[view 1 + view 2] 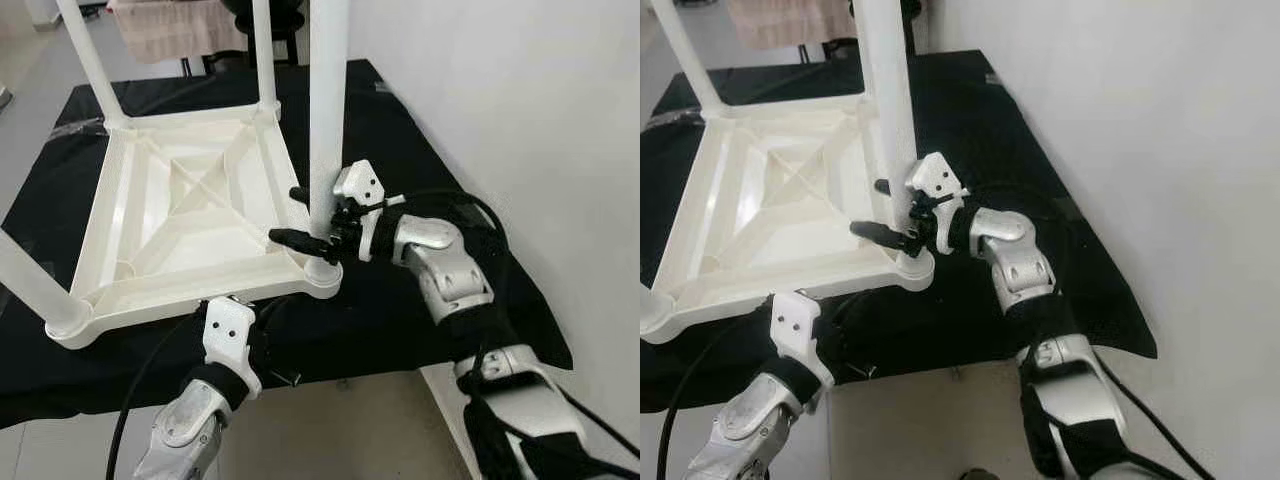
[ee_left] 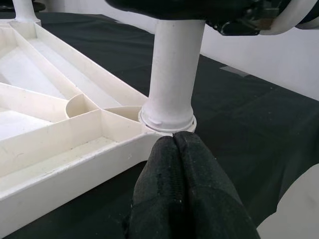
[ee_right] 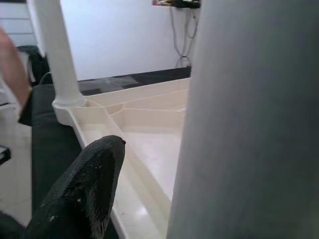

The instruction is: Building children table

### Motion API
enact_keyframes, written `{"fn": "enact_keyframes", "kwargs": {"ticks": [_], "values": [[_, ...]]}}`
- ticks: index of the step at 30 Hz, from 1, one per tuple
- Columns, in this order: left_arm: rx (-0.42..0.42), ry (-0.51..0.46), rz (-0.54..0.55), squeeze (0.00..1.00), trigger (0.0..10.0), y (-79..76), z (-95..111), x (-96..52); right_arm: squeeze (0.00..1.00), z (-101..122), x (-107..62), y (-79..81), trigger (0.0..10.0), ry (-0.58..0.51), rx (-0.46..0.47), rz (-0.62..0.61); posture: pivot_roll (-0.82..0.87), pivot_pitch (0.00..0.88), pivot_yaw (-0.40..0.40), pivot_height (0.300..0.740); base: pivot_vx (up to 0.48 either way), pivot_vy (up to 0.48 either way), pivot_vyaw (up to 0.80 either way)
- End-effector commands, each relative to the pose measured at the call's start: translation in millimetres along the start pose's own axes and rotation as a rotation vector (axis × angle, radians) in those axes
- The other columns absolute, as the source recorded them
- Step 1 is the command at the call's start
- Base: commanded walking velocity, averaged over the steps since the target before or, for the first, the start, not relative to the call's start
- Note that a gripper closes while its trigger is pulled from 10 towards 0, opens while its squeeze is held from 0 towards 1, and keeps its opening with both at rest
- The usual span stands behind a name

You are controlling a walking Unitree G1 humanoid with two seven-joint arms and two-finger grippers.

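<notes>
Left eye view: white plastic children table [image 1: 190, 210] lying upside down on black cloth [image 1: 400, 130] over a work surface, ribbed underside facing up, legs pointing upward. No brand, label or legible writing on table, cloth or arms.

Near right corner of the inverted tabletop: white leg [image 1: 328, 120] seated upright in its round corner socket [image 1: 322, 275]. Further legs standing at the near left corner [image 1: 35, 285] and at both far corners.

Right gripper [image 1: 305, 215]: forearm reaching in from the right over the cloth, elbow bent, wrist level, black fingers [image 1: 300, 240] spread either side of the near right leg, low on its shaft just above the socket. One finger in front of the leg, the other behind; firm contact with the leg not confirmable. Right wrist view: leg shaft [image 3: 249, 119] very close, one black finger [image 3: 84, 184] beside it, ribbed underside [image 3: 144, 124] beyond.

Left gripper [image 2: 174, 149]: arm rising from below the near edge of the tabletop, white wrist housing [image 1: 230, 330] just under that edge. Left wrist view: both fingers pressed together, nothing between them, tips at the base of the corner socket [image 2: 167, 122], touching or just short of the rim.

Recesses between ribs: no contents visible.
</notes>
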State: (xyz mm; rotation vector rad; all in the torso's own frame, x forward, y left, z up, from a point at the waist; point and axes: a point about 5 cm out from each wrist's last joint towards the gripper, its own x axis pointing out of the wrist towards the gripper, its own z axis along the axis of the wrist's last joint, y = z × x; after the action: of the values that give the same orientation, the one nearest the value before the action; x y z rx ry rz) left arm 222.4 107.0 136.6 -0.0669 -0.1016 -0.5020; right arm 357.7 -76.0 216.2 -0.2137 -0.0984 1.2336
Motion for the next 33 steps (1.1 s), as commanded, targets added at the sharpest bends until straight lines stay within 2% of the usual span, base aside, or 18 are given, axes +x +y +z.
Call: {"fn": "enact_keyframes", "kwargs": {"ticks": [1, 2, 3, 11, 14, 16, 17, 18, 20, 21, 23, 24, 25, 26, 27, 28, 30, 33], "values": [[0.002, 0.009, 0.002, 0.0, 10.0, -0.5, -2, -1.3, 0.0, -1, 8.6, 1.4, 10.0, 0.002, 0.05, 0.087, 0.08, 0.114, -0.028, 0.74, 0.0, 0.0, 0.0], [0.002, 0.009, 0.002, 0.0, 10.0, -0.5, -2, -1.3, 0.0, -1, 8.6, 1.4, 10.0, 0.002, 0.05, 0.087, 0.08, 0.114, -0.028, 0.74, 0.0, 0.0, 0.0], [0.001, 0.009, 0.002, 0.0, 10.0, -0.8, -2, -1.2, 0.0, -3, 8.3, -1.5, 0.0, 0.021, 0.053, 0.07, 0.08, 0.115, -0.029, 0.74, 0.0, 0.0, 0.0], [0.0, 0.006, 0.004, 0.0, 10.0, -1.1, -1, -0.7, 0.0, -10, 0.3, -9.5, 0.0, 0.032, 0.037, 0.048, 0.07, 0.121, -0.027, 0.74, 0.0, 0.0, 0.0], [-0.001, 0.006, 0.003, 0.0, 10.0, -0.8, -1, -0.8, 0.0, -11, -3.9, -16.0, 0.0, 0.031, 0.03, -0.017, 0.07, 0.123, -0.027, 0.74, 0.0, 0.0, 0.0], [-0.001, 0.006, 0.002, 0.0, 10.0, -0.4, -1, -0.8, 0.0, -17, -8.6, -19.3, 0.0, 0.053, 0.035, -0.133, 0.07, 0.125, -0.025, 0.74, 0.0, 0.0, 0.0], [-0.001, 0.006, 0.002, 0.0, 10.0, -0.4, -1, -0.8, 0.0, -17, -8.6, -19.3, 0.0, 0.053, 0.035, -0.133, 0.07, 0.125, -0.025, 0.74, 0.0, 0.0, 0.0], [-0.001, 0.006, 0.003, 0.0, 10.0, -0.2, -1, -0.9, 0.0, -21, -10.4, -20.3, 0.0, 0.068, 0.037, -0.187, 0.06, 0.127, -0.026, 0.74, 0.0, 0.0, 0.0], [-0.001, 0.006, 0.003, 0.0, 10.0, 0.7, -1, -1.2, 0.0, -40, -8.6, -9.7, 0.0, 0.109, 0.094, -0.349, 0.06, 0.128, -0.025, 0.74, 0.0, 0.0, 0.0], [-0.001, 0.006, 0.003, 0.0, 10.0, 0.7, -1, -1.2, 0.0, -40, -8.6, -9.7, 0.0, 0.109, 0.094, -0.349, 0.06, 0.128, -0.025, 0.74, 0.0, 0.0, 0.0], [-0.001, 0.007, 0.002, 0.0, 10.0, 1.8, 0, -1.2, 0.0, -59, -6.0, 7.7, 0.0, 0.18, 0.147, -0.563, 0.05, 0.131, -0.021, 0.74, 0.0, 0.0, 0.0], [-0.001, 0.007, 0.002, 0.0, 10.0, 1.8, 0, -1.2, 0.0, -59, -6.0, 7.7, 0.0, 0.18, 0.147, -0.563, 0.05, 0.131, -0.021, 0.74, 0.0, 0.0, 0.0], [-0.001, 0.007, 0.002, 0.0, 10.0, 2.3, -1, -1.0, 0.0, -65, -3.4, 20.5, 0.0, 0.195, 0.174, -0.628, 0.05, 0.131, -0.02, 0.74, 0.0, 0.0, 0.0], [-0.001, 0.008, 0.002, 0.0, 10.0, 3.1, -1, -0.8, 0.0, -66, 1.3, 32.9, 0.0, 0.201, 0.175, -0.657, 0.06, 0.129, -0.017, 0.74, 0.0, 0.0, 0.0], [-0.001, 0.008, 0.002, 0.0, 10.0, 3.1, -1, -0.8, 0.0, -66, 1.3, 32.9, 0.0, 0.201, 0.175, -0.657, 0.06, 0.129, -0.017, 0.74, 0.0, 0.0, 0.0], [-0.001, 0.009, 0.002, 0.0, 10.0, 3.7, -1, -0.6, 0.0, -66, 4.7, 40.4, 0.0, 0.199, 0.173, -0.665, 0.06, 0.129, -0.017, 0.74, 0.0, 0.0, 0.0], [0.0, 0.01, 0.002, 0.0, 10.0, 4.0, -2, -0.2, 0.0, -63, 9.5, 41.8, 0.0, 0.192, 0.161, -0.659, 0.05, 0.127, -0.015, 0.74, 0.0, 0.0, 0.0], [0.0, 0.01, 0.001, 0.0, 10.0, 4.1, -2, 0.3, 0.0, -57, 14.5, 34.6, 0.0, 0.186, 0.134, -0.667, 0.05, 0.123, -0.022, 0.74, 0.0, 0.0, 0.0]]}}
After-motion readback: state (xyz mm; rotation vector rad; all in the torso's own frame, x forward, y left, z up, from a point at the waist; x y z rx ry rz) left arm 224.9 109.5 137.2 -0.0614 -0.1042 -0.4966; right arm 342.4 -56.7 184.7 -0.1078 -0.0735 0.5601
